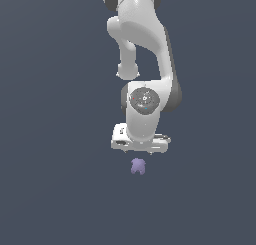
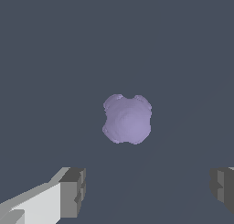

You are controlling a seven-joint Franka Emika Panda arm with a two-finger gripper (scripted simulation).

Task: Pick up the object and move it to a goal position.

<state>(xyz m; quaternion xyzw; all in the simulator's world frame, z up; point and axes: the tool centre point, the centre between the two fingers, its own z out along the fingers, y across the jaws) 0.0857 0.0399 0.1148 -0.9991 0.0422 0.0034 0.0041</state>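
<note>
Looking down the wrist view, you see the small pale purple lumpy blob with rounded matte lobes lying on the plain dark grey floor, ahead of the line joining the two dark grey finger pads rather than between them. The white gripper has its jaws spread wide and released, grasping nothing, and the gap looks far broader than the blob. In the exterior view the blob sits just below the gripper, apart from it, so you likely need a small shift to centre it before descending. The blob is about as wide as it is long, with no clear long axis, so wrist angle matters little. No edges or other items show nearby; open room surrounds it on every side.
</note>
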